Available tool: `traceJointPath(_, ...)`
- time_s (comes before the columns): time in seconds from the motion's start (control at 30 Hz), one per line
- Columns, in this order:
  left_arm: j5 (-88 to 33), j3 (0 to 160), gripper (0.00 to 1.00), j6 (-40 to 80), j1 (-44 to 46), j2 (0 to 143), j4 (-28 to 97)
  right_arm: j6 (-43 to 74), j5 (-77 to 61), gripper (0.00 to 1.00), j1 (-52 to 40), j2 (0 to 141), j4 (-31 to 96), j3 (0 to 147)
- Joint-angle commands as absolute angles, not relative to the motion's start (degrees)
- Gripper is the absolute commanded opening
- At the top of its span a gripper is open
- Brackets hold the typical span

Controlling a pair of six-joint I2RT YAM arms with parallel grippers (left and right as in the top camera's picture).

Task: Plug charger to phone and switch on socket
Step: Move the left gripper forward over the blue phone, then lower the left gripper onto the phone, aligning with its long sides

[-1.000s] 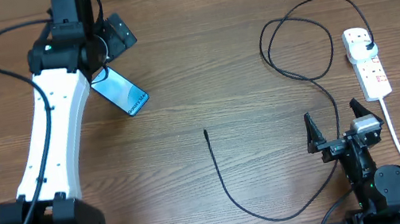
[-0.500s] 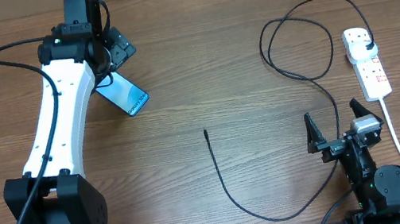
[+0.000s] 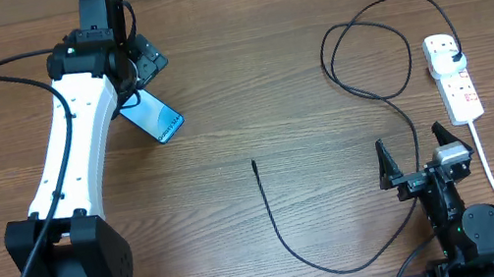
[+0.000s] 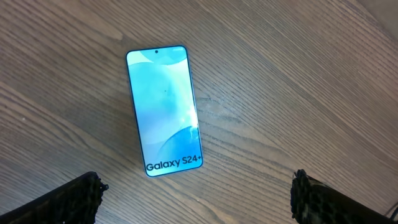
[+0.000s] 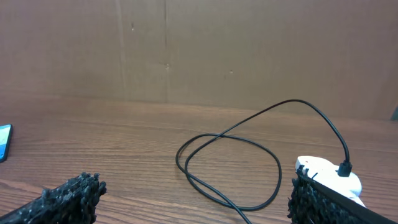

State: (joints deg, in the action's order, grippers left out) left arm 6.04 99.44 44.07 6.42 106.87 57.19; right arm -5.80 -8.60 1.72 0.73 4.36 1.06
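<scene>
On the table's (image 3: 267, 76) far left side, we see the phone (image 3: 150, 115) lying flat, screen up and lit. The left gripper (image 4: 196, 202) hovers over it, jaws spread wide and holding nothing. We find the charger (image 3: 272, 219) draped across the wood: its connector tip (image 3: 253, 164) lies loose mid-table, well apart from the phone, and its black plug (image 3: 454, 59) sits in the socket (image 3: 452, 78) at the right edge. Our right gripper (image 3: 416, 153) stands near the front edge beside the cable, jaws wide open and empty.
</scene>
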Motion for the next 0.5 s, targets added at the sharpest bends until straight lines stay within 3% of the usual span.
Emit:
traceJointPath(0.0, 5.93, 100.92, 1.0, 45.91, 6.87, 107.53, 57.23, -5.87, -8.4, 1.0, 1.23, 0.16, 4.14, 0.45)
traceJointPath(0.47, 5.91, 103.02, 1.0, 45.69, 6.83, 116.55, 59.86, -5.87, -8.4, 1.0, 1.23, 0.16, 4.12, 0.45)
